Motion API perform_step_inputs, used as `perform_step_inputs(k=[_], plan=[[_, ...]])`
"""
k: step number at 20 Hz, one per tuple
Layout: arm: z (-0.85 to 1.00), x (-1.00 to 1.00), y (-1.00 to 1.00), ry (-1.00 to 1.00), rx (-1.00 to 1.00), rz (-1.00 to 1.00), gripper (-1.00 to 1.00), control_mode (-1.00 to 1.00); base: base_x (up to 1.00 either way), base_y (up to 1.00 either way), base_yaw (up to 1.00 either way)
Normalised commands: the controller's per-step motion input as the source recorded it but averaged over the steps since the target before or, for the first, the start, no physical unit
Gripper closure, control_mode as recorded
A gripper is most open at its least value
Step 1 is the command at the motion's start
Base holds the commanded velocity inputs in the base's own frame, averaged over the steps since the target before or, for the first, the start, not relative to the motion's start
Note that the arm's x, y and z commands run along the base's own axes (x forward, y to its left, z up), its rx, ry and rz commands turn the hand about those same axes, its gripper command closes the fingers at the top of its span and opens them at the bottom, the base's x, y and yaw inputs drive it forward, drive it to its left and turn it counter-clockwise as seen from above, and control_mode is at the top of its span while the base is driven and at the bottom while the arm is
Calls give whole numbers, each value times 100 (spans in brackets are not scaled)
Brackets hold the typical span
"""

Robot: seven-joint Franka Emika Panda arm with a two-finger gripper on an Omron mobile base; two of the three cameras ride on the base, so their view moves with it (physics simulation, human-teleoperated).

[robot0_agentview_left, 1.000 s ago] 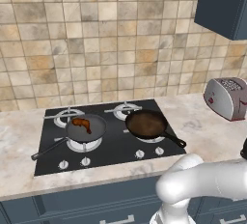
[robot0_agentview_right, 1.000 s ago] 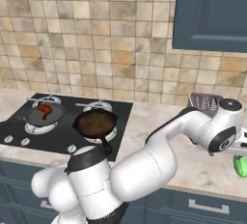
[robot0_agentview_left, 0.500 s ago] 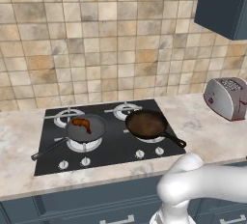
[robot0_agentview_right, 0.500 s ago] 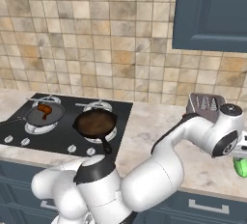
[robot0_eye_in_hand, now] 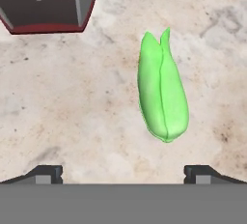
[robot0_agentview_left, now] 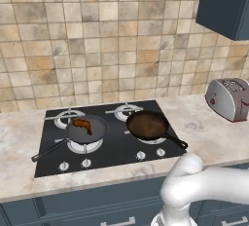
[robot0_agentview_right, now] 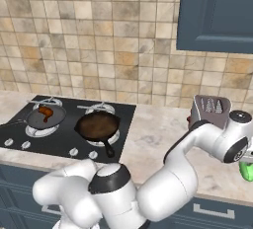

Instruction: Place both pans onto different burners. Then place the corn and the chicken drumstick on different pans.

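Your tool (robot0_eye_in_hand: 123, 172) stands wide apart and empty above the marbled beige bench (robot0_eye_in_hand: 72, 112). The bright green oblong corn (robot0_eye_in_hand: 162, 90) lies flat on it just ahead, nearer your right fingertip (robot0_eye_in_hand: 202, 173). Far to the tool's left, the glossy reddish-brown chicken drumstick (robot0_agentview_left: 82, 124) sits in the dark grey frying pan (robot0_agentview_left: 85, 130) beside the reddish-brown frying pan (robot0_agentview_left: 148, 125), each on a silver-ringed burner (robot0_agentview_left: 83, 146).

The marble counter (robot0_agentview_left: 204, 132) bears the black cooktop (robot0_agentview_left: 112, 142), a toaster (robot0_agentview_left: 228, 98) and the corn (robot0_eye_in_hand: 162, 92).
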Motion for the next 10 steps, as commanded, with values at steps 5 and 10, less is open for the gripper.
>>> perform_step_inputs(k=[5,10], plan=[[-12,23,-22,0,0,0,-100,-100,0,0,0],[-16,19,-21,0,0,0,-100,-100,0,0,0]])
